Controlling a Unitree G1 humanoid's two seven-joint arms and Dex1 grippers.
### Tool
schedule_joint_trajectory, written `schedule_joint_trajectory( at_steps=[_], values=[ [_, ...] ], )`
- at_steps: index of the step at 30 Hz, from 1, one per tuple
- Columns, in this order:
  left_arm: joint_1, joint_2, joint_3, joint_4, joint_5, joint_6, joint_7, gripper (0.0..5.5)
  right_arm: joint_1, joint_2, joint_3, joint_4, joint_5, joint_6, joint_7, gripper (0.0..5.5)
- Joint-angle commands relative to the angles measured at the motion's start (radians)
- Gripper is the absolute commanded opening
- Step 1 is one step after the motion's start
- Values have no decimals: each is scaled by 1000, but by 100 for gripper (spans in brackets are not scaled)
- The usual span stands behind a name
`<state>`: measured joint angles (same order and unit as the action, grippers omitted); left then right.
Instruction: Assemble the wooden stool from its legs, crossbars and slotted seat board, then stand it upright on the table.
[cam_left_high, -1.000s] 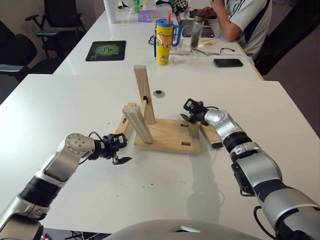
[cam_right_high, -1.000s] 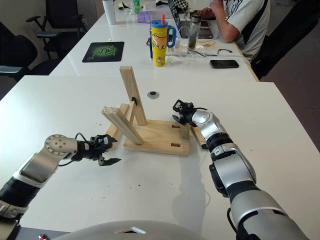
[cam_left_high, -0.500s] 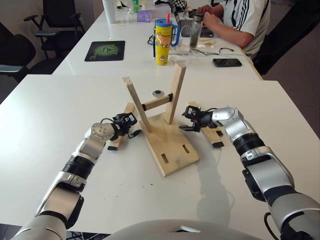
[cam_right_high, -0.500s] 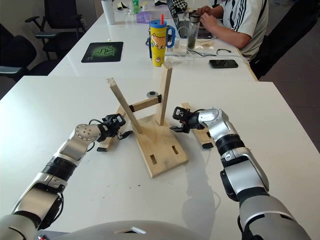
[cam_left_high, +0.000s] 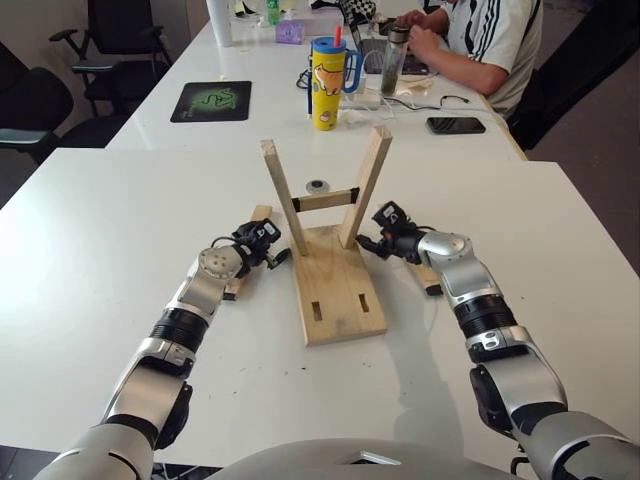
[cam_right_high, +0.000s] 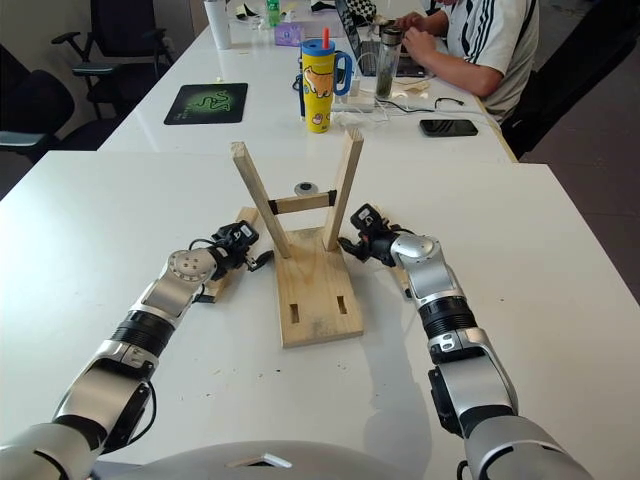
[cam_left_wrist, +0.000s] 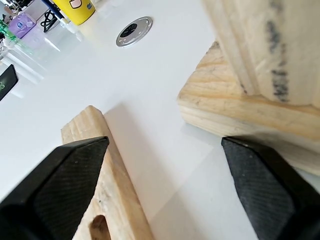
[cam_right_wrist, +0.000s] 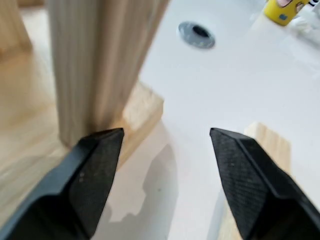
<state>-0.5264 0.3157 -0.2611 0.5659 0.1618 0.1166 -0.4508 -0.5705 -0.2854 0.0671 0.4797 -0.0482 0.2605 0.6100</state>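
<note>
The seat board (cam_left_high: 335, 295) has swung round and now lies flat on the tabletop (cam_left_high: 120, 220) between our left pincer (cam_left_high: 272, 250) and right pincer (cam_left_high: 372, 240), both open and empty. Two legs (cam_left_high: 282, 195) and a crossbar (cam_left_high: 325, 200) stand beside them. We judge two slots (cam_left_high: 318, 311) still need legs.

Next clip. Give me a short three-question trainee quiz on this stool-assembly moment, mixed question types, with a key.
1. True or false: the pale slotted wooden seat board lies flat on the white table.
2. How many upright wooden legs stand in the board, joined by a short crossbar? A) one B) two C) four
3. Fill in: the left gripper and right gripper both have their fingers ____, gripping nothing.
Key: 1 true; 2 B; 3 open.
</note>
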Motion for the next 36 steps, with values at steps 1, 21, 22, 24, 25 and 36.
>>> schedule_joint_trajectory(
  at_steps=[1, 21, 22, 24, 25, 36],
  values=[
    [-32, -38, 47, -20, -33, -29, 28, 419, 29, 4, -136, -146, 94, 46, -105, 322],
    [259, -59, 205, -456, -162, 160, 107, 419, 347, -214, -113, -254, 84, 184, -47, 322],
    [261, -60, 205, -459, -163, 163, 107, 419, 354, -215, -106, -256, 86, 183, -42, 322],
    [264, -62, 204, -466, -163, 168, 109, 419, 365, -214, -94, -271, 96, 180, -27, 322],
    [265, -64, 203, -468, -163, 169, 109, 419, 370, -210, -89, -287, 107, 179, -15, 322],
    [278, -78, 195, -488, -157, 177, 120, 419, 303, -176, -130, -273, 133, 251, -116, 322]
  ],
)
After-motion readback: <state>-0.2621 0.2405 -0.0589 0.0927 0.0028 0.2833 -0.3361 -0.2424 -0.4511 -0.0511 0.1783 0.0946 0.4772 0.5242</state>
